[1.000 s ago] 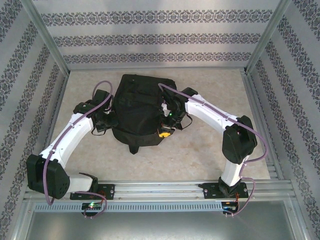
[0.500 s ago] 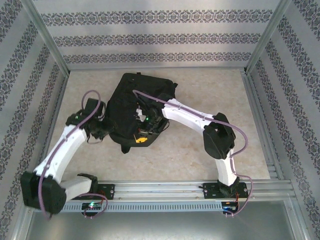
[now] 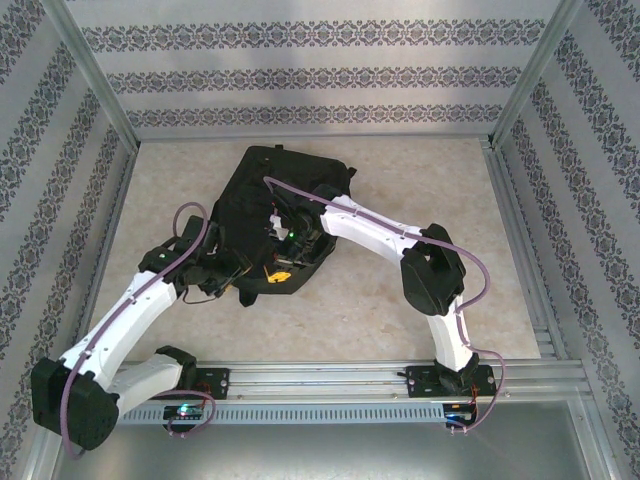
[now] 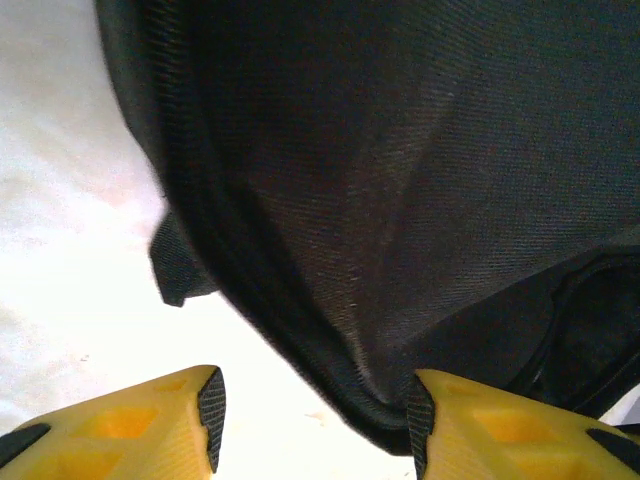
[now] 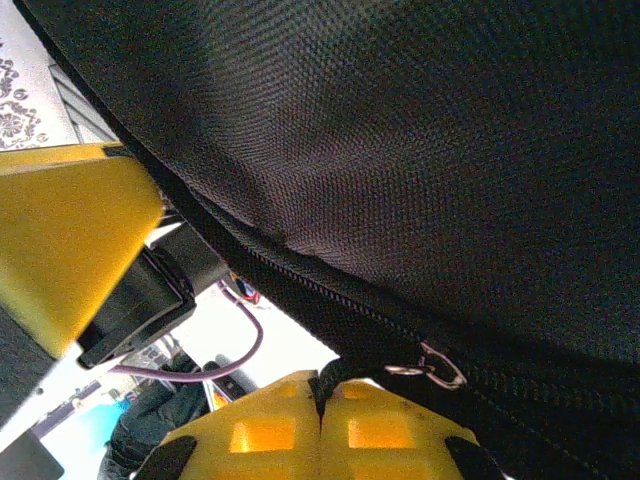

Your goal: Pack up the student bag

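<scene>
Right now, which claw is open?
The left claw: its yellow fingers stand apart beside the student bag; the right claw is pinched shut on the bag's zip seam.

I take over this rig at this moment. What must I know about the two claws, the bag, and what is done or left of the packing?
Left claw: open at the near edge of the student bag. The edge seems to lie against one finger, and nothing is gripped.
Right claw: shut, apparently pinching a fold of the bag beside a zip pull.
Bag: lies flat and askew on the table, with both arms at its near end.
Done: what is inside cannot be told.
Left: probably the zip work. Check the zip before moving on.
</scene>
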Action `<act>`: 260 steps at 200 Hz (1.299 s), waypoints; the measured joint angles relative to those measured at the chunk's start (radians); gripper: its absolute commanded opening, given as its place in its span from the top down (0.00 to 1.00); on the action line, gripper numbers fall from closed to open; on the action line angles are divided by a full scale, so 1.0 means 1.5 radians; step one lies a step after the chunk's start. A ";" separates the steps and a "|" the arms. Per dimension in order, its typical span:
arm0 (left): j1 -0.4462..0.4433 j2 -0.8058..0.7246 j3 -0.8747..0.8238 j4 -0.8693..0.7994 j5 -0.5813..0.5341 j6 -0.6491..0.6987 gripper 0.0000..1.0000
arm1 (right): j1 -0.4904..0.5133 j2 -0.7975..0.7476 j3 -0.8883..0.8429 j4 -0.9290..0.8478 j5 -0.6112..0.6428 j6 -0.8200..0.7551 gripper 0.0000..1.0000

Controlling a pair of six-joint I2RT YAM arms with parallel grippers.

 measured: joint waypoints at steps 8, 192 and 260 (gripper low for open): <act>-0.006 0.009 0.000 0.009 0.001 -0.004 0.53 | 0.000 0.000 0.000 0.001 0.000 0.000 1.00; -0.017 0.026 -0.003 0.031 -0.005 0.049 1.00 | -0.150 -0.130 -0.173 -0.032 0.111 -0.038 1.00; -0.017 0.020 0.000 0.025 -0.002 0.093 1.00 | -0.232 -0.087 -0.033 -0.106 0.195 -0.036 1.00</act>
